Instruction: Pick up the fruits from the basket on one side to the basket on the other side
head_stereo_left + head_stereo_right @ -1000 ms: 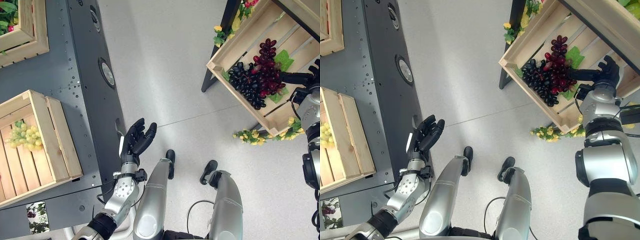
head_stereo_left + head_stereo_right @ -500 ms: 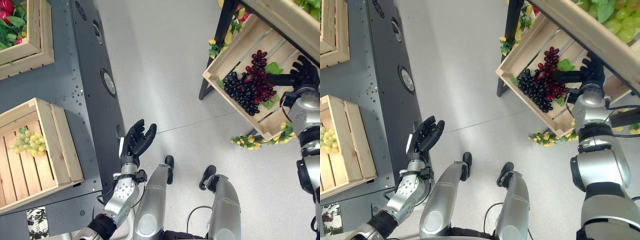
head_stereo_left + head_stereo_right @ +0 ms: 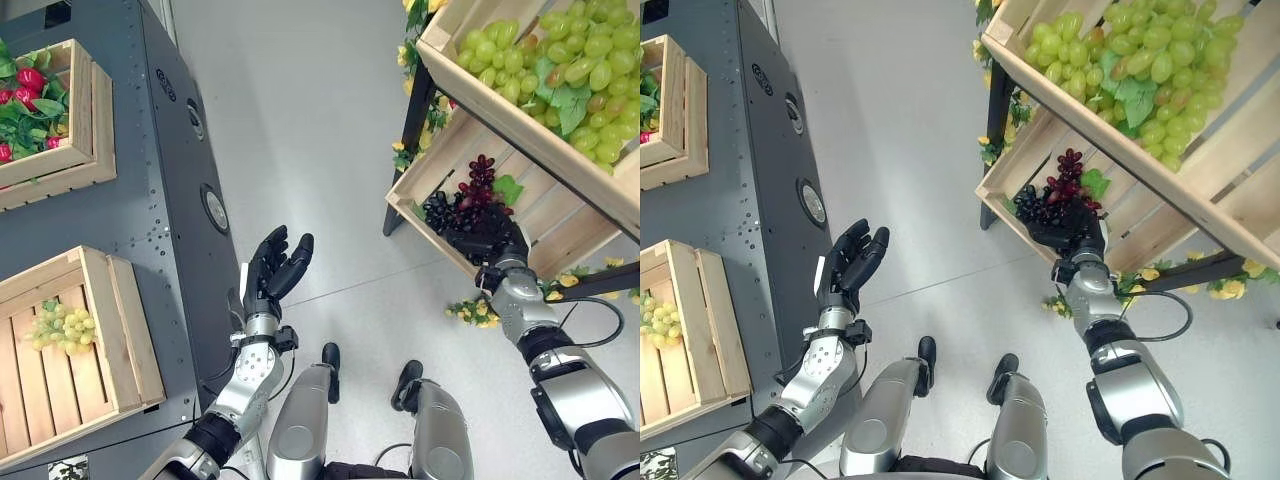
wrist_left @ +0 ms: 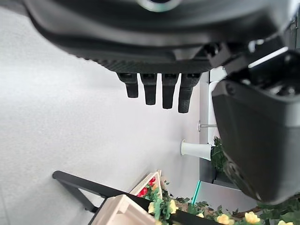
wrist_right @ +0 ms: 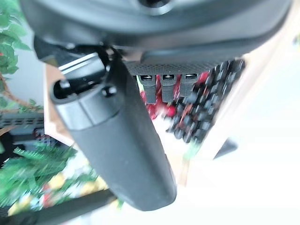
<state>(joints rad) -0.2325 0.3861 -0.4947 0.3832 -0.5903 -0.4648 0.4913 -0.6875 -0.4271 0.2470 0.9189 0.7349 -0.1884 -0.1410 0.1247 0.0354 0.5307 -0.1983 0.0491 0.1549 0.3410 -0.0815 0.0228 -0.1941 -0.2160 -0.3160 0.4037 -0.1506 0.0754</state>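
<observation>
I have the right hand (image 3: 1072,232) down in the lower crate (image 3: 432,160) of the stand, fingers (image 5: 169,89) extended, moving over the dark grape bunch (image 3: 462,208), not visibly gripping. Green grapes (image 3: 548,60) sit above (tight overhang). My left hand (image 3: 270,275) hangs open-fingered over bare floor (image 3: 300,110), beside the grey worktop (image 3: 150,200) edge; its near crate (image 3: 95,330) holds pale grapes (image 3: 60,327).
</observation>
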